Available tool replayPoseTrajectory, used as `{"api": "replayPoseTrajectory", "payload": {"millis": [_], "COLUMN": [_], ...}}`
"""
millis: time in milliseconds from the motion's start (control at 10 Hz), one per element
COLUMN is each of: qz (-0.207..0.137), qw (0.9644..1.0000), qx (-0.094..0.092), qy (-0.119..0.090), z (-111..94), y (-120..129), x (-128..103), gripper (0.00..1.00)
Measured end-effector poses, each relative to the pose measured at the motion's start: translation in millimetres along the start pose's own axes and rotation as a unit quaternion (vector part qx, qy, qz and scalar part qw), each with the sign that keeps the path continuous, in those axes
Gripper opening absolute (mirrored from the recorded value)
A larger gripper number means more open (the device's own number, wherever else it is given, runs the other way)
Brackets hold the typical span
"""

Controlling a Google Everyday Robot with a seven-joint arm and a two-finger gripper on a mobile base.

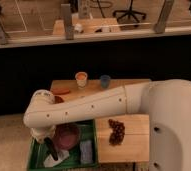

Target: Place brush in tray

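Observation:
The green tray (95,148) sits at the lower left, on the front left part of the wooden table. My gripper (47,140) hangs from the white arm's wrist over the tray's left part. A slim dark shape, the brush (52,150), reaches down from the gripper into the tray, next to a white cloth (55,160). I cannot tell whether the brush rests on the tray floor. The arm hides the middle of the table.
In the tray lie a dark red bowl (67,136) and a blue-grey pack (86,150). On the table (134,142) are a dark grape bunch (116,132), an orange cup (81,78), a blue cup (105,81) and an orange-red bowl (61,91).

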Motion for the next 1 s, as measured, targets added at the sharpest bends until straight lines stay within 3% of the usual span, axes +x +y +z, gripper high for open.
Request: {"api": "replayPoseTrajectory", "payload": {"millis": [100, 400, 800, 1000], "qz": [-0.003, -0.016, -0.035, -0.038], "qw": [1.0, 0.9996, 0.9991, 0.9991], "qx": [0.003, 0.018, 0.022, 0.019], "qy": [-0.005, -0.011, -0.008, -0.008], "z": [1.5, 1.2, 1.5, 1.7], "y": [-0.6, -4.0, -7.3, -5.8], "x": [-0.1, -1.0, -0.3, -0.9], "gripper": [0.06, 0.39, 0.76, 0.8]}}
